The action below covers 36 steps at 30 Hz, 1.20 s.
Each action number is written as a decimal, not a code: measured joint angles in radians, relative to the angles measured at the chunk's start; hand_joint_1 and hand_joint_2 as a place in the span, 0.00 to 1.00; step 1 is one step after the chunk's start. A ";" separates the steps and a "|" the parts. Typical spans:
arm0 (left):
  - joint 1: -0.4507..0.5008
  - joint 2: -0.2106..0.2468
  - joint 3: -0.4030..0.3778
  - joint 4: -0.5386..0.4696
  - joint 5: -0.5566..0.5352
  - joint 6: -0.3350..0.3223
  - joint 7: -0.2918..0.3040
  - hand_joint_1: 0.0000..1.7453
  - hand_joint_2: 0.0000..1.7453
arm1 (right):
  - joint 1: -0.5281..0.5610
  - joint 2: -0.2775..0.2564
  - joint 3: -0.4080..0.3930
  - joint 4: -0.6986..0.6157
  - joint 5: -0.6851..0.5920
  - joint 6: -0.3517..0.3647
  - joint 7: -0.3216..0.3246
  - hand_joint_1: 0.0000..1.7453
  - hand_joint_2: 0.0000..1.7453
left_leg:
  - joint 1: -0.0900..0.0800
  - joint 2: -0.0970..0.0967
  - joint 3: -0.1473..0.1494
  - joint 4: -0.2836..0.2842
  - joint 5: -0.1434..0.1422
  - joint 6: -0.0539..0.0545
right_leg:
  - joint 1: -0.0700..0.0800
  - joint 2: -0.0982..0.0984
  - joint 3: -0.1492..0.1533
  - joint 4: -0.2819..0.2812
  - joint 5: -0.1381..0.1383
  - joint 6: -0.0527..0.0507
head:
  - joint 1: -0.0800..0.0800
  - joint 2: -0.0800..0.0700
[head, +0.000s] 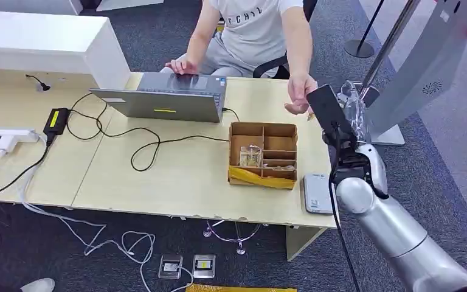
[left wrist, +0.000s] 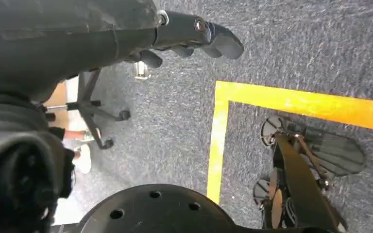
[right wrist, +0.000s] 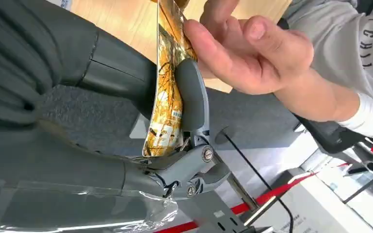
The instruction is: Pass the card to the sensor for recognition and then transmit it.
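Observation:
My right hand (head: 351,109) is raised past the table's right end and pinches a golden patterned card (right wrist: 167,92) between thumb (right wrist: 192,94) and fingers. A seated person's hand (head: 299,92) reaches to it, and its fingertips (right wrist: 209,46) touch the card's far end. The grey card sensor (head: 317,193) lies flat on the table's near right corner, below my forearm. My left hand (left wrist: 189,34) hangs over the carpet floor with its fingers open and nothing in them.
A cardboard divider box (head: 262,154) with yellow tape stands left of the sensor. A grey laptop (head: 164,97) sits at the back with black cables (head: 140,149) across the table. A white kiosk stand (head: 422,67) rises at the right. A yellow floor line (left wrist: 291,102) crosses the carpet.

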 joint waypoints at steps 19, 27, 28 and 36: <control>0.000 0.000 -0.002 0.008 -0.018 -0.011 0.004 0.00 0.00 | 0.004 -0.010 0.020 0.024 0.133 0.098 0.036 0.00 1.00 | 0.000 0.000 0.000 0.000 0.000 0.000 | 0.000 0.000 0.000 0.000 0.000 0.000 | 0.000 0.000; 0.004 0.000 -0.002 0.013 -0.017 -0.020 0.060 0.00 0.00 | 0.052 -0.091 0.024 -0.152 0.352 0.328 0.129 0.00 1.00 | 0.000 0.001 0.001 0.000 0.000 0.000 | 0.000 0.001 -0.001 0.000 0.000 0.000 | 0.000 0.000; 0.004 0.000 -0.002 0.014 -0.017 -0.020 0.063 0.00 0.00 | 0.061 -0.107 0.024 -0.179 0.364 0.355 0.135 0.00 1.00 | 0.000 0.001 0.000 0.000 0.000 0.000 | 0.000 0.001 -0.001 0.000 0.000 0.000 | 0.000 0.000; 0.004 -0.003 0.000 0.018 0.007 0.037 0.061 0.00 0.00 | 0.119 -0.192 0.075 -0.387 0.462 0.493 0.153 0.00 1.00 | 0.000 0.001 0.000 0.000 0.000 0.000 | 0.000 0.001 -0.001 0.000 0.000 0.000 | 0.000 0.000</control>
